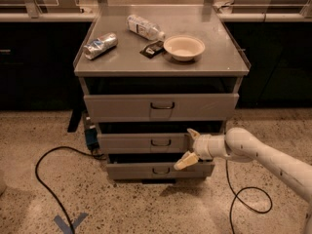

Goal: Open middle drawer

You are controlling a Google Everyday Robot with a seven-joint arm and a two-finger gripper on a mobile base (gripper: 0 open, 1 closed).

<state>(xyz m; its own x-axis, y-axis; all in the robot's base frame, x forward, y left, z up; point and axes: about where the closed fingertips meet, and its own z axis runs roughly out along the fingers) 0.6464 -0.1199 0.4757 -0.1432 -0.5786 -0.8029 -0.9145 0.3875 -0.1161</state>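
Note:
The middle drawer (136, 143) is a low grey metal front with a small dark wire handle (160, 142), set between the taller top drawer (122, 107) and the bottom drawer (131, 170). All three fronts stand a little out of the cabinet. My gripper (189, 147) is open at the right end of the middle drawer's front, to the right of its handle. One cream finger (193, 133) is at the front's upper edge, the other (185, 161) points down over the bottom drawer. The white arm (263, 155) comes in from the right.
The cabinet top (219, 57) holds a crushed can (100, 45), a plastic bottle (145, 28), a dark packet (152, 48) and a white bowl (184, 47). Black cables lie on the speckled floor at left (44, 179) and right (248, 199). Dark counters stand behind.

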